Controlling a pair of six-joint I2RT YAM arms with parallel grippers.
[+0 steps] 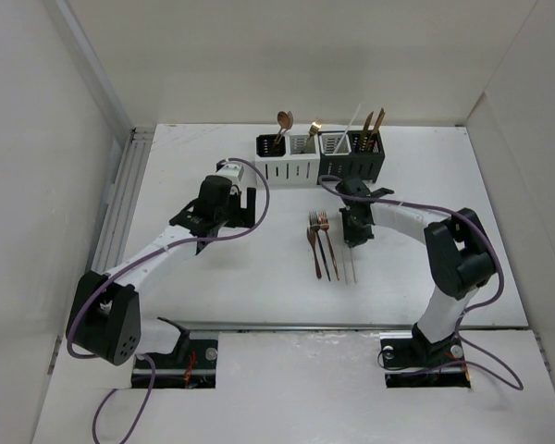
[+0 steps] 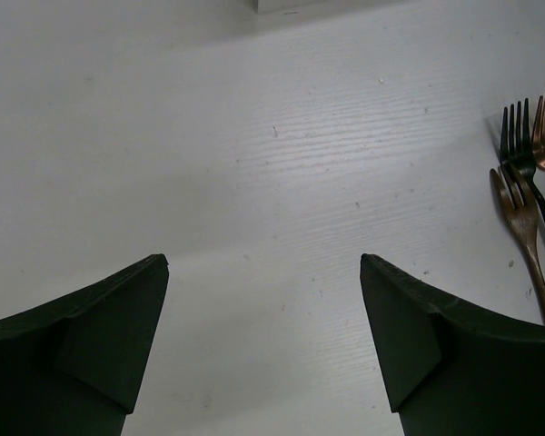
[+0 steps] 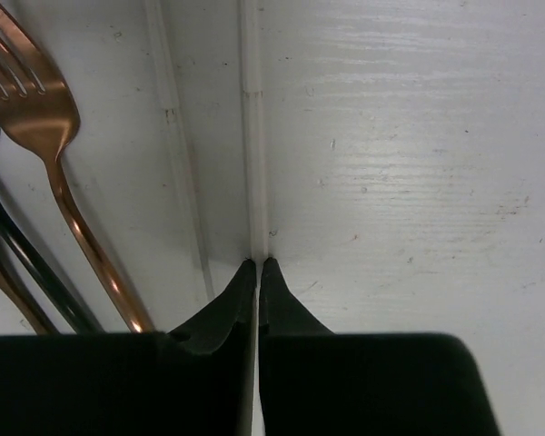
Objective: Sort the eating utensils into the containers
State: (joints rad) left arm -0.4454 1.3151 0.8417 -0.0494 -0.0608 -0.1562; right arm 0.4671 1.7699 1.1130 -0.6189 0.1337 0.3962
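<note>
The right claw [image 3: 257,265] is pressed together on a white chopstick [image 3: 251,136], whose near end sticks out past the fingertips. The stick lies flat on the counter [image 3: 418,182], and its long axis runs straight out from the claw toward the far edge. A second chopstick [image 3: 177,145] lies just beside it on the left, roughly parallel. Further left are a copper fork [image 3: 41,109] and a dark fork [image 3: 23,254].

From above, this loose group sits mid-counter. The white-sided holder [image 1: 287,169] and the black-sided holder [image 1: 353,166] stand side by side at the middle of the far edge. A standing white stick [image 1: 354,120] already rises from a pale compartment of the black-sided one, so that slot is probably where the pinched stick belongs. It lies almost directly ahead of the right claw, along the stick's own line, and the right arm is clearly the nearer. The move will likely call for a lift and a tilt to upright.

The left claw [image 2: 263,263] is spread wide over bare counter and holds nothing. The forks lie off to its right.
</note>
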